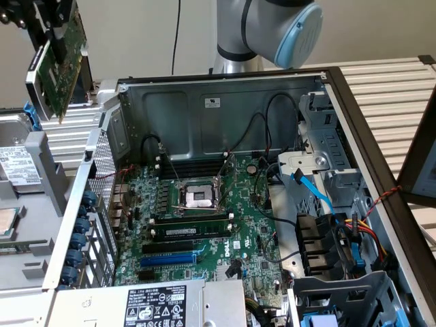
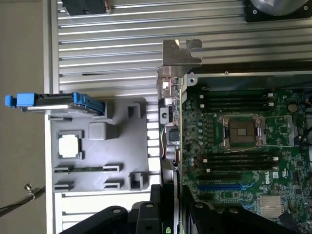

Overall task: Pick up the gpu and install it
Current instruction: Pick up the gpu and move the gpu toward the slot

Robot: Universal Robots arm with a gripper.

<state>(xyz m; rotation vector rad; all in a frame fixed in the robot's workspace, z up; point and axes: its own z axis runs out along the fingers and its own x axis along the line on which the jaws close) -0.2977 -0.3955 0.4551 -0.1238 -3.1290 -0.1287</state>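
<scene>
The gpu (image 1: 61, 78), a green circuit board with a metal bracket along one side, hangs tilted in the air at the exterior view's upper left, above and outside the open computer case (image 1: 225, 102). My gripper (image 1: 61, 41) is shut on its upper edge. In the wrist view the gpu (image 2: 176, 122) appears edge-on, running out from my gripper (image 2: 170, 207) to its metal bracket (image 2: 181, 51), over the case's slotted rear wall. The motherboard (image 1: 204, 225) lies in the case with a blue expansion slot (image 1: 169, 259) near the rear.
A grey tray (image 2: 97, 156) outside the case holds a processor chip (image 2: 69, 145) and a drive with blue clips (image 2: 58, 102). A grey power supply with a black label (image 1: 157, 306) sits at the case's rear. Cables and drive bays (image 1: 334, 231) fill the exterior view's right.
</scene>
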